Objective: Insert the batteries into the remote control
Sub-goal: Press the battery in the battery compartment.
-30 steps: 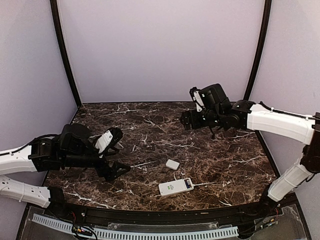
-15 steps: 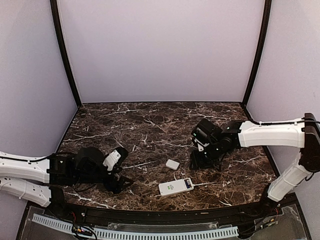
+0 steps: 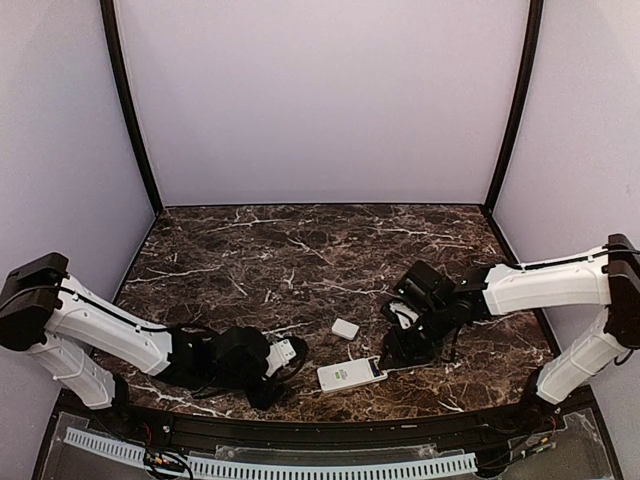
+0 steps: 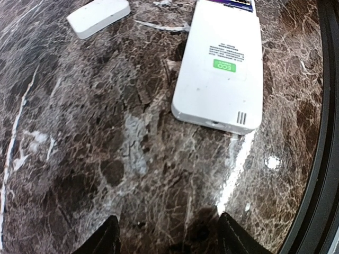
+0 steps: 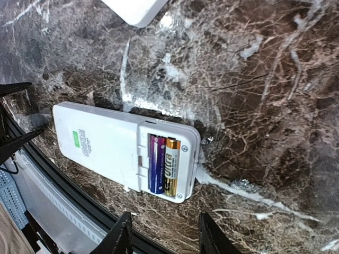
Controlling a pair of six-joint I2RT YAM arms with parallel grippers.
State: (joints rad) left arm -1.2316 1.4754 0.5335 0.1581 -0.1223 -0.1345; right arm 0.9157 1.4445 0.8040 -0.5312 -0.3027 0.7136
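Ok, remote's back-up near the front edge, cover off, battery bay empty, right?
Not empty: the right wrist view shows two batteries side by side in the open bay of the remote. The rest holds: back-up, near the front edge, cover off.

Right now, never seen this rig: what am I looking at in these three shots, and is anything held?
Two robot arms are bolted at the near edge of a marble table, each ending in a two-finger gripper. The wide shot comes from a fixed camera above and behind them; the other two come from cameras on the wrists, looking past their own fingers. On the table lies the remote control, back up, its battery bay uncovered with two batteries inside. A small white cover plate lies loose nearby, not touching it. The left gripper and right gripper hover low near the remote, jaws apart, holding nothing.
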